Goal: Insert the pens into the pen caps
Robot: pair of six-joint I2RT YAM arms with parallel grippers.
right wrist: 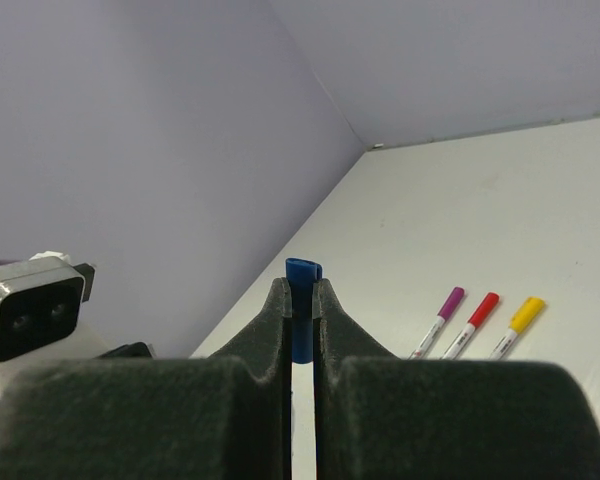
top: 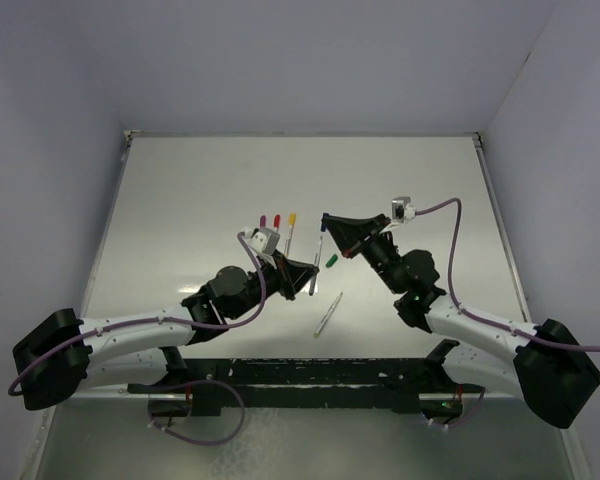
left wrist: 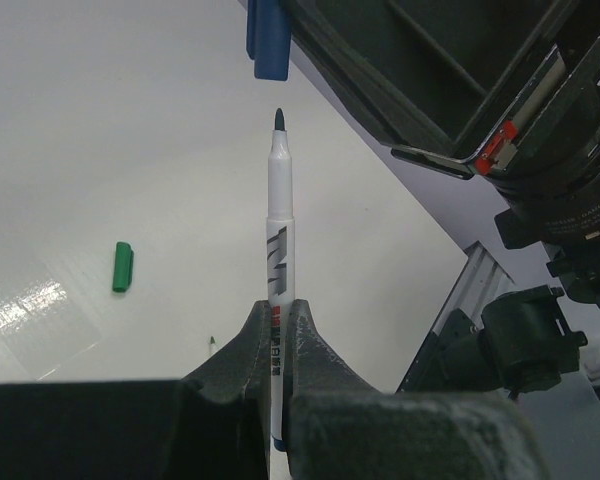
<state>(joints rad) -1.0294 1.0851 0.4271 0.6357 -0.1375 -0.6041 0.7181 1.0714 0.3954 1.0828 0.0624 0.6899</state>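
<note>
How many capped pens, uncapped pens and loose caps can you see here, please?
Capped pens: 3, purple, red, yellow
Uncapped pens: 2, one held, one lying
Loose caps: 2, blue, green
Total: 7

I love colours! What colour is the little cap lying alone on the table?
The cap is green; the left wrist view shows it best.
</note>
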